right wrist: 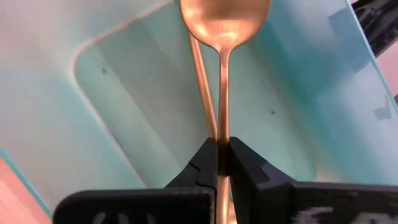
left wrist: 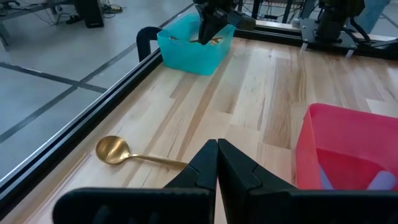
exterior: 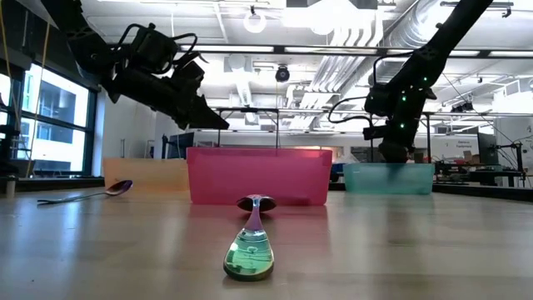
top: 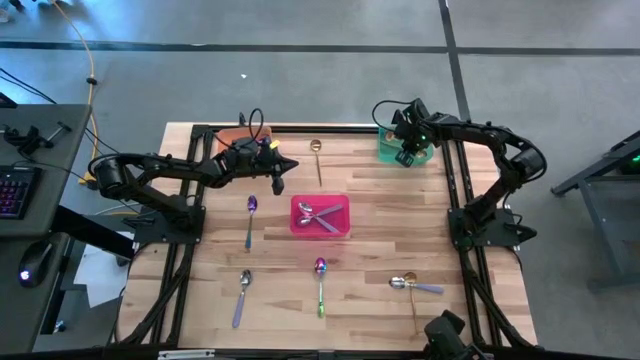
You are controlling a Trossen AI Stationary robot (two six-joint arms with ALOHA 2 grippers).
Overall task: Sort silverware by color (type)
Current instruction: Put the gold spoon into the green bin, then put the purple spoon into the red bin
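Slim gold spoon (right wrist: 224,37), shiny and bowl-forward, pinched by its handle in the right gripper (right wrist: 219,155) over the green bin (top: 392,148). Left gripper (left wrist: 217,163) pressed together and empty, behind the pink bin (top: 320,232), with another gold spoon (left wrist: 127,154) just beyond.

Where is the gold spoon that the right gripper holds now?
The gold spoon hangs in the shut right gripper directly over the green bin, at the table's far right corner in the high view.
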